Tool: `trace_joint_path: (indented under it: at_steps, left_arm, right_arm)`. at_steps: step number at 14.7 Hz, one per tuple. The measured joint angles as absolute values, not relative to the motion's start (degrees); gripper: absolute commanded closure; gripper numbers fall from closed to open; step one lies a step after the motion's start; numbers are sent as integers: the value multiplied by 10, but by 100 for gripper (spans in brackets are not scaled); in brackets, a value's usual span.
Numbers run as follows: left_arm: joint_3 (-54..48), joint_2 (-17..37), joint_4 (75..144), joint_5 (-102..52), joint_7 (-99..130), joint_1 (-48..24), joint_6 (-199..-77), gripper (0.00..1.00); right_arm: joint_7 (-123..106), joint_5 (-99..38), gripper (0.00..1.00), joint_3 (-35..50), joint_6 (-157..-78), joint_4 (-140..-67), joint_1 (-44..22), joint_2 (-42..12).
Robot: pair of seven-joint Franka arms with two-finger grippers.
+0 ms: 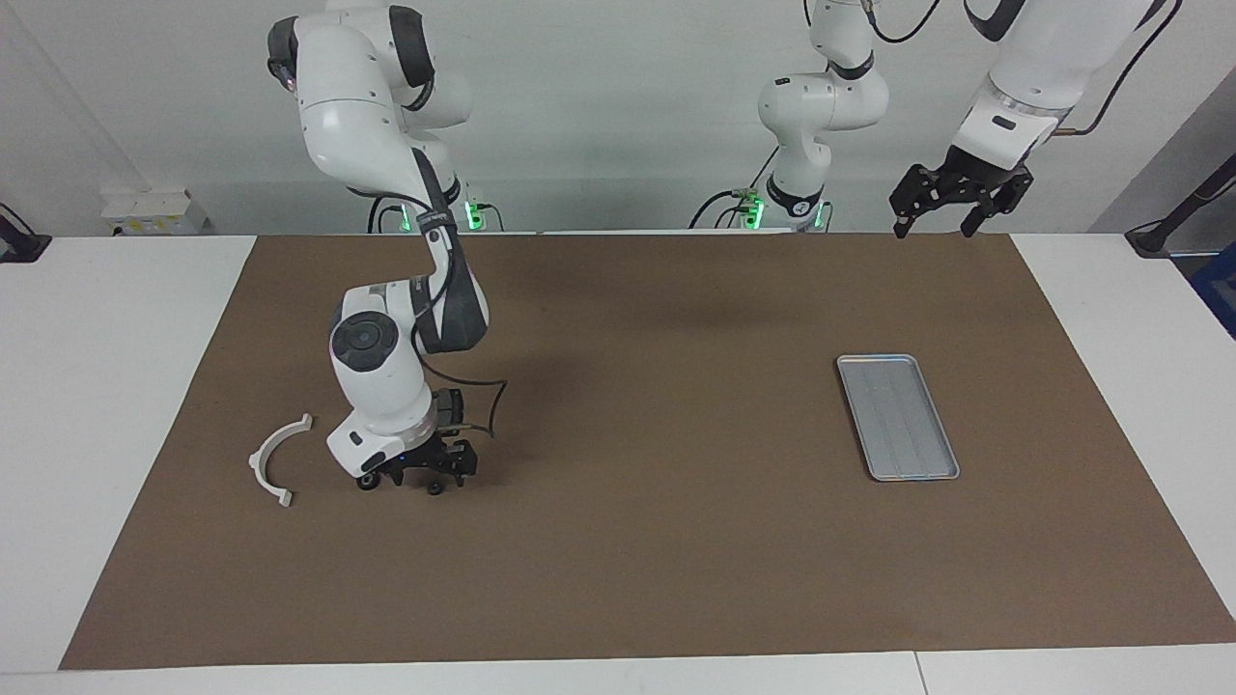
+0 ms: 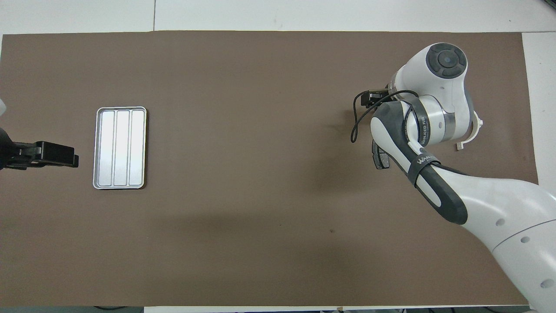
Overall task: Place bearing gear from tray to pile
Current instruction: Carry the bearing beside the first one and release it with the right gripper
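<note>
flat silver tray [image 1: 898,417] lies empty toward the left arm's end; white half-ring bracket [image 1: 273,459] lies toward the right arm's end.

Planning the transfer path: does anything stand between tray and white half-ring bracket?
The right gripper, low over the mat beside the bracket, and a dark brake pad by it; toward the tray, nothing else.
</note>
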State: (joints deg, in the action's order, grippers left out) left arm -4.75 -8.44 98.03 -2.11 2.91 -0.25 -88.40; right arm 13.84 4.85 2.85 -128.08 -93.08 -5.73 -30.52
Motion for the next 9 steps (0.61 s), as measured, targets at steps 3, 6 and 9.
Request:
trace_joint_path:
  at_steps: [3,6,9]
  left_arm:
    - [-47,-84,980,-21,29,-3,-884,0]
    - [-47,-84,980,-21,29,-3,-884,0]
    - [-47,-84,980,-21,29,-3,-884,0]
  right_arm:
    - [138,48,0,28,-1259,-930,-46,-274]
    - [138,48,0,28,-1218,-930,-35,-238]
    - [138,47,0,29,-1170,-929,-31,-200]
